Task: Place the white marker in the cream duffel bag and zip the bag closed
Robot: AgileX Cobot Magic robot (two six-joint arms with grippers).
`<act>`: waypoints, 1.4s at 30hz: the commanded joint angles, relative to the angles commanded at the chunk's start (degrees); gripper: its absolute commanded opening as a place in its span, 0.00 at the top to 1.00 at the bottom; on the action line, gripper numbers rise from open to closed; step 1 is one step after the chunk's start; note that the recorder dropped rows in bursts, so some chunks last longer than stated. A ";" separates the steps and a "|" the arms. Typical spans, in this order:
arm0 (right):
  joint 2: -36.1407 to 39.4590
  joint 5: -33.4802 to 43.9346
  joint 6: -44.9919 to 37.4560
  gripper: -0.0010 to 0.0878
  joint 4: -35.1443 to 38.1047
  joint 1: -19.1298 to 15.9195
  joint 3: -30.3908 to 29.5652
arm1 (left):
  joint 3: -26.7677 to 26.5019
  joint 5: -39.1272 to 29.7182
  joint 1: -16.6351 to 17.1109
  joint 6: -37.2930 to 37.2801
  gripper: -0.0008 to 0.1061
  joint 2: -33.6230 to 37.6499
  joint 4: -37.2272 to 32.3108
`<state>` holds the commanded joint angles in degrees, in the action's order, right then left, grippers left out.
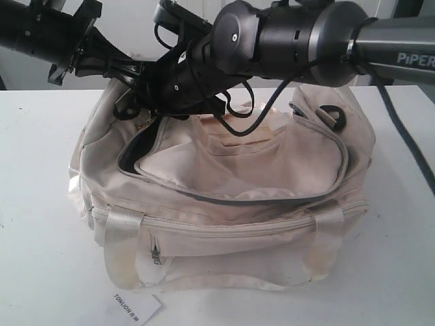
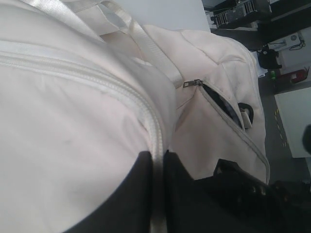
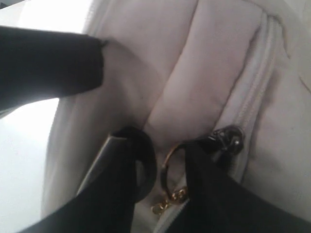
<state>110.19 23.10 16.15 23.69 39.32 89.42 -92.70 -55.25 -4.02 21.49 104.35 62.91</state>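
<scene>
The cream duffel bag (image 1: 238,204) stands mid-table, its curved top zipper (image 1: 272,197) undone and dark lining showing at the left end. The white marker is out of view. Both arms meet over the bag's back left corner. My left gripper (image 2: 159,162) is shut on the bag's white zipper edge (image 2: 156,136), which is pinched between the two black fingers. My right gripper (image 3: 167,158) stands open at the seam. A thin ring pull (image 3: 165,167) with a gold chain (image 3: 170,199) lies in the gap, and the dark zipper slider (image 3: 229,137) sits by one finger.
A white paper tag (image 1: 134,309) lies on the table in front of the bag. The front pocket's zip pull (image 1: 156,255) hangs at the bag's front left. A black ring (image 1: 333,117) sits on the bag's top right. The right arm spans across above the bag.
</scene>
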 joint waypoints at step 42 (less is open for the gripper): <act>-7.09 11.37 1.00 0.99 -4.28 0.00 0.00 | 0.00 0.60 0.00 1.49 0.99 0.00 -1.12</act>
<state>103.11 34.46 17.15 19.41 39.32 89.42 -92.70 -54.65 -4.02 22.99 104.35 61.79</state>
